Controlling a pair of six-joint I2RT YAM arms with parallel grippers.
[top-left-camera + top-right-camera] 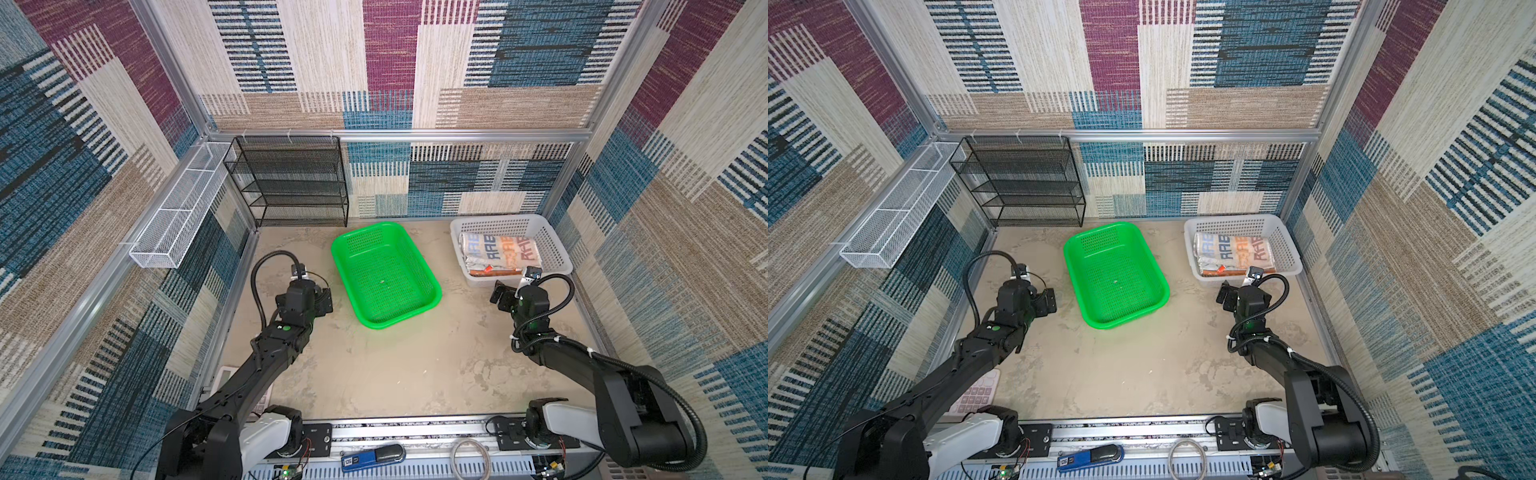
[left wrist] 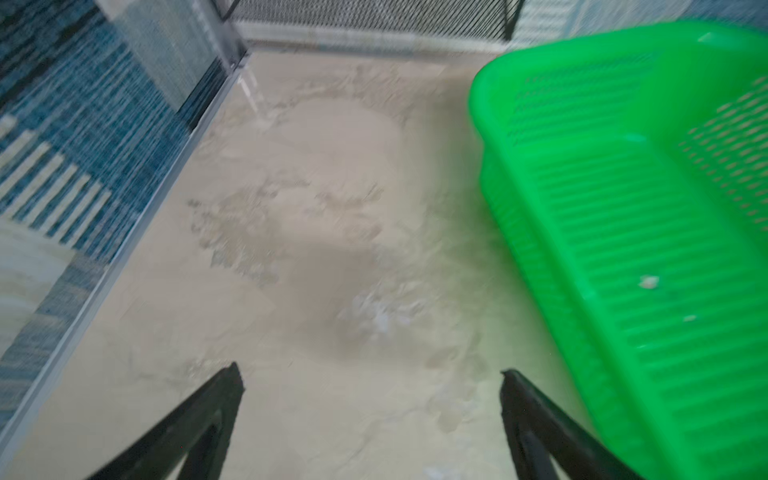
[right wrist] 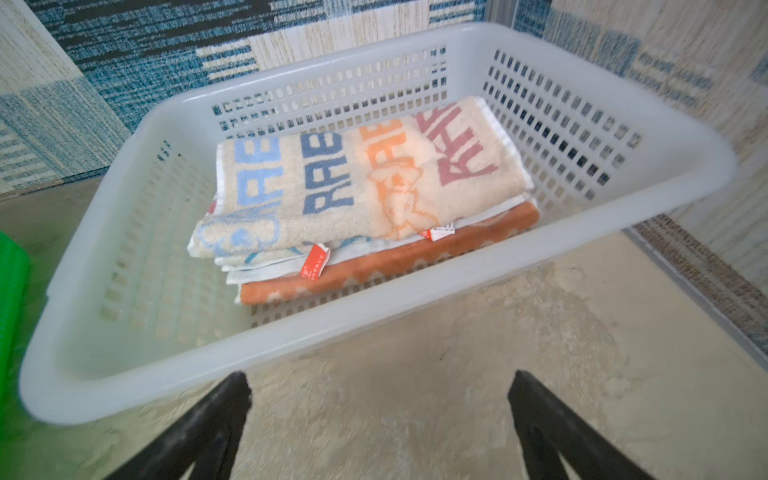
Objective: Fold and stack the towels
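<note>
the towels [image 1: 498, 254] are found in the white basket [image 1: 555, 249], at the upper right of the table [image 1: 395, 374] in both top views. in the right wrist view they are seen folded and stacked: the whitish towel [image 3: 361, 174] with coloured letters is on top, the orange towel [image 3: 395, 257] is at the bottom, and between them a thin layer [image 3: 266, 266] with a white and blue edge is seen. it is judged to be the third towel, but this cannot be told for sure. no towel is seen on the table or in the green basket [image 1: 361, 239] at the middle of the frame. the left pincer [image 2: 370, 370] is held wide open over bare table, just beside the green basket, and nothing is gripped. the right pincer [image 3: 379, 374] is also wide open, near the front rim of the white basket, apart from the towels, and nothing is gripped. the task is judged to be done or almost done; at most a small straightening of the stack may be left.
</note>
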